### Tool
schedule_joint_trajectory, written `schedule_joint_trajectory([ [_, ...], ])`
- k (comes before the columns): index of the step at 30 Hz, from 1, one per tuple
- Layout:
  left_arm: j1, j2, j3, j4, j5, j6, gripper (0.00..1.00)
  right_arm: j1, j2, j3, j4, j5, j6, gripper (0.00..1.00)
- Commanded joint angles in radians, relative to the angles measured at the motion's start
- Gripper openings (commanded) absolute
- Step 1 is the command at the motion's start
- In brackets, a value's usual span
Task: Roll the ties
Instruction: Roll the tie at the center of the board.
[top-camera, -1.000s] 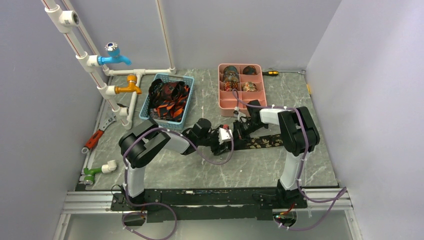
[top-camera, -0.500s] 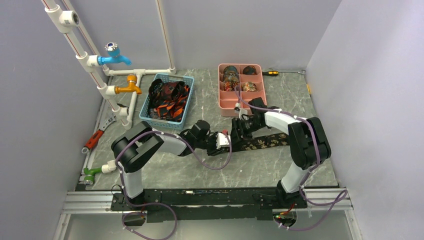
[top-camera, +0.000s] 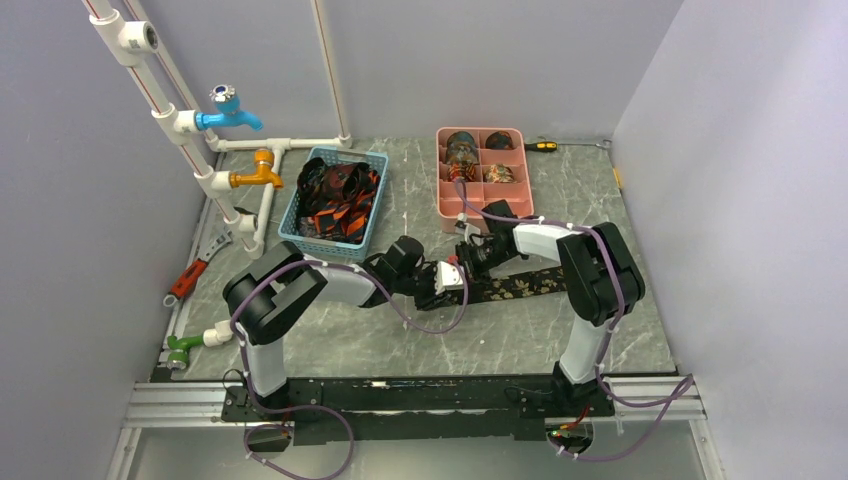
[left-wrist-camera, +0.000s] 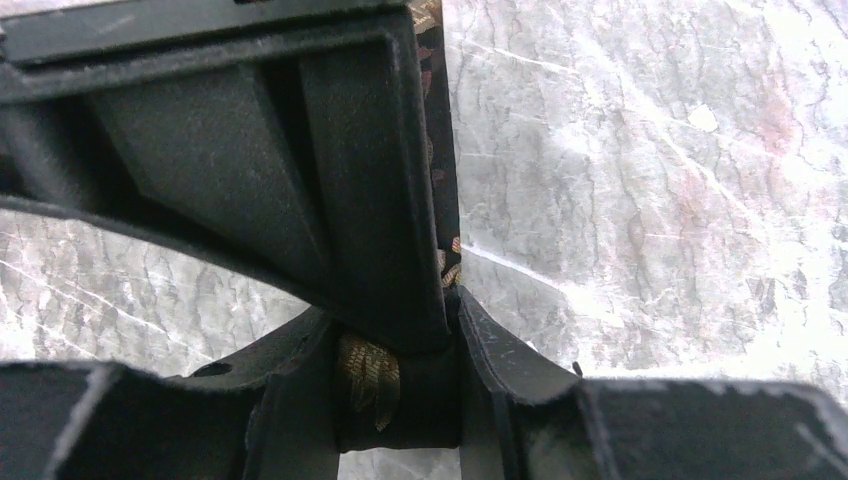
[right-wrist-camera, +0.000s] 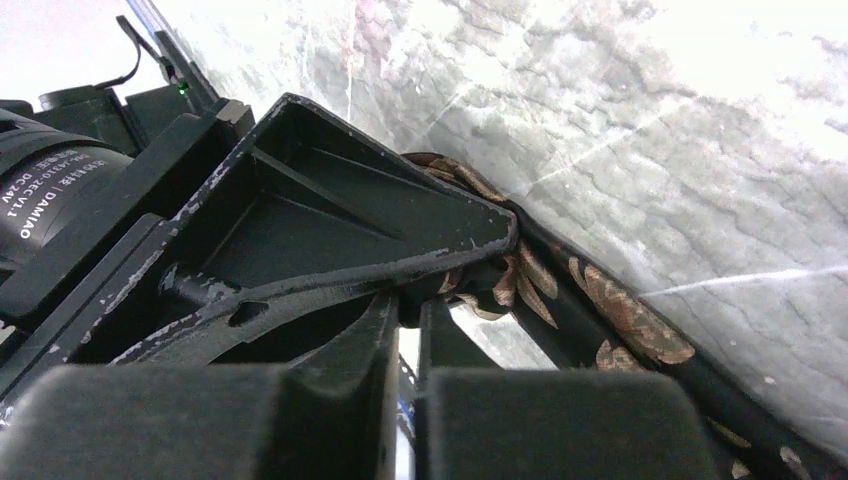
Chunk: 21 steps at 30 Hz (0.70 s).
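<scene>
Overhead, the tie (top-camera: 525, 283) lies flat mid-table, running toward 3 o'clock from where both arms meet. Only the left wrist view shows the left gripper (left-wrist-camera: 395, 370) clamping its gold-patterned end. The right gripper (right-wrist-camera: 408, 320) looks nearly closed, but its grip is unclear.

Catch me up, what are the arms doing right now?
Both arms meet mid-table over one dark, gold-patterned tie lying on the marble table. The left tool is shut on one end of it, and the right tool pinches the fabric right beside it. Most of the strip lies unrolled. More loose ties sit in the blue basket, and a few rolled ties sit in the pink tray behind.
</scene>
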Motion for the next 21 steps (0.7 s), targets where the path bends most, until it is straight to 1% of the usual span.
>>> schedule_joint_trajectory([
  [1, 0.001, 0.045, -0.017, -0.158, -0.034, 0.002, 0.44, -0.012, 0.058, 0.026, -0.016, 0.136, -0.074, 0.0],
  [5, 0.021, 0.031, -0.041, -0.113, -0.005, -0.013, 0.61, -0.044, 0.085, 0.032, -0.073, 0.174, -0.139, 0.0],
  [7, 0.028, 0.024, -0.052, -0.084, 0.003, -0.018, 0.67, -0.056, 0.093, 0.034, -0.098, 0.2, -0.164, 0.0],
  [9, 0.031, 0.016, -0.064, -0.048, 0.01, -0.02, 0.7, -0.072, 0.101, 0.037, -0.118, 0.224, -0.181, 0.0],
  [14, 0.028, 0.02, -0.069, 0.052, 0.019, -0.043, 0.75, -0.113, 0.114, 0.038, -0.148, 0.277, -0.207, 0.0],
  [21, -0.019, 0.094, 0.014, 0.136, -0.025, -0.064, 0.75, -0.123, 0.146, 0.059, -0.146, 0.297, -0.208, 0.0],
])
